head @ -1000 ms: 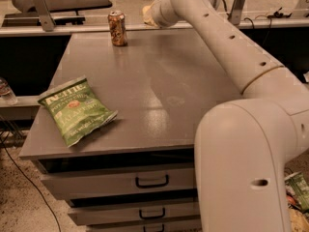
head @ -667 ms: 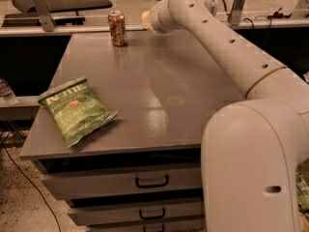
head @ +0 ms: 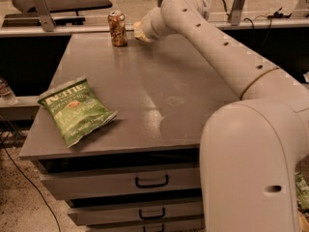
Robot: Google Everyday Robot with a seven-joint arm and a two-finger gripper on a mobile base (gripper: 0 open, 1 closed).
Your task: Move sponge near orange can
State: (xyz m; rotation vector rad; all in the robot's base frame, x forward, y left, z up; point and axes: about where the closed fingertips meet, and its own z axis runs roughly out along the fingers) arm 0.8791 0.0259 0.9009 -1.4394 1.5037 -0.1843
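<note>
The orange can [head: 117,29] stands upright at the far edge of the grey table [head: 159,91], left of centre. My gripper [head: 144,31] is at the end of the white arm that reaches across the table, just right of the can. It is opening to release the pale yellow sponge [head: 138,32], which sticks out at its tip. The sponge is low over the table's far edge, a short gap from the can. The wrist hides most of the fingers.
A large green chip bag [head: 76,111] lies at the table's front left. Drawers with dark handles [head: 152,181] are under the tabletop. A shelf rail [head: 58,30] and metal posts run behind the far edge. My white base [head: 251,168] fills the lower right.
The gripper has moved left with the sponge and is now closer to the orange can. The can and the chip bag have not moved.
</note>
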